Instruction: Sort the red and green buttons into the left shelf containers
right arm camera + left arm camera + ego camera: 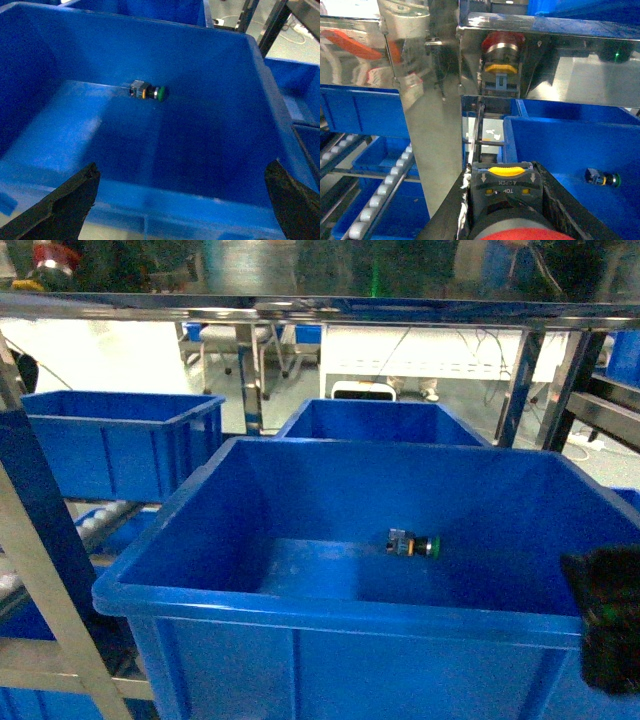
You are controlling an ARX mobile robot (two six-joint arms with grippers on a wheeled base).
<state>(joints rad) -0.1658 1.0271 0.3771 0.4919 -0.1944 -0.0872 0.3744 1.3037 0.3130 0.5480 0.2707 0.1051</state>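
Spread wide and empty, the right gripper (pixel 182 205) faces the green button (pixel 148 92) lying ahead on the blue bin (pixel 260 90) floor; the left gripper (pixel 502 220) clamps the red button (pixel 502 192).

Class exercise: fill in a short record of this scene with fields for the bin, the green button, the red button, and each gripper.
bin: large blue bin, nearest the camera, more blue bins behind and to its left
green button: lies on its side on the bin floor, nothing touching it
red button: held in the left gripper, cap toward the camera
left gripper: shut on the red button, left of the bin
right gripper: open, over the bin's near rim, empty
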